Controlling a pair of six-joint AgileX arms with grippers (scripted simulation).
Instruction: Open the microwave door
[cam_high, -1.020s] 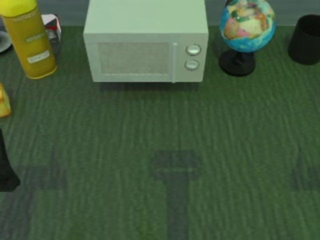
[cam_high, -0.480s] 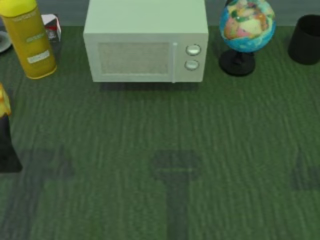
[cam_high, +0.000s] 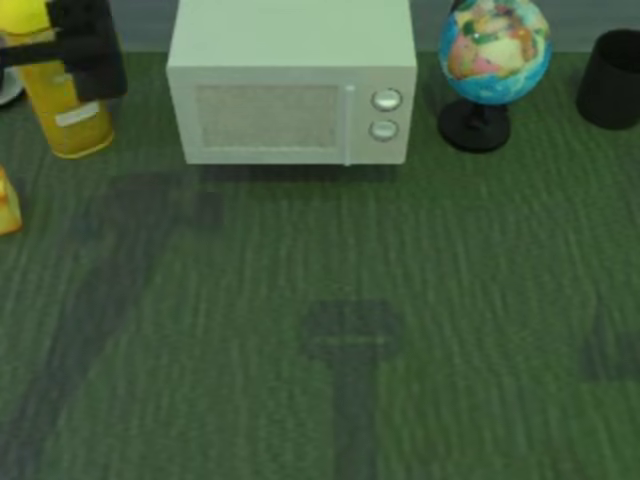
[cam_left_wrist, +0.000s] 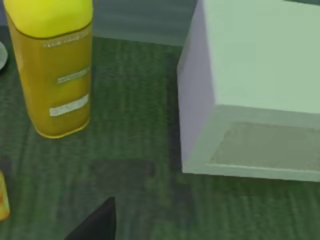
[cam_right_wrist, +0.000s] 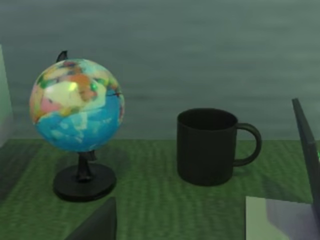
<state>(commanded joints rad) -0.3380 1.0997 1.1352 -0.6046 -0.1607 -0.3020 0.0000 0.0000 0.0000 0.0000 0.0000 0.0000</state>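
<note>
The microwave (cam_high: 290, 60), a pale off-white box, stands at the back middle of the table. The microwave door (cam_high: 265, 117) with its speckled mesh window lies flush with the front, beside two silver knobs (cam_high: 385, 114). My left gripper (cam_high: 85, 45) hovers at the back left over a yellow bottle (cam_high: 65, 110), left of the microwave and apart from it. It is open and holds nothing. In the left wrist view one fingertip (cam_left_wrist: 100, 222) shows, with the microwave (cam_left_wrist: 260, 65) and its door (cam_left_wrist: 270, 147) ahead. My right arm is outside the top view; one of its fingertips (cam_right_wrist: 100, 220) shows.
A globe (cam_high: 495, 50) on a black stand sits right of the microwave, and a black mug (cam_high: 610, 80) stands at the far right. A small orange object (cam_high: 8, 205) lies at the left edge. Green mat covers the front of the table.
My left arm has swung from the table's left edge up to the back left, now above the yellow bottle. Its shadow now stretches across the mat. The microwave door has not moved.
</note>
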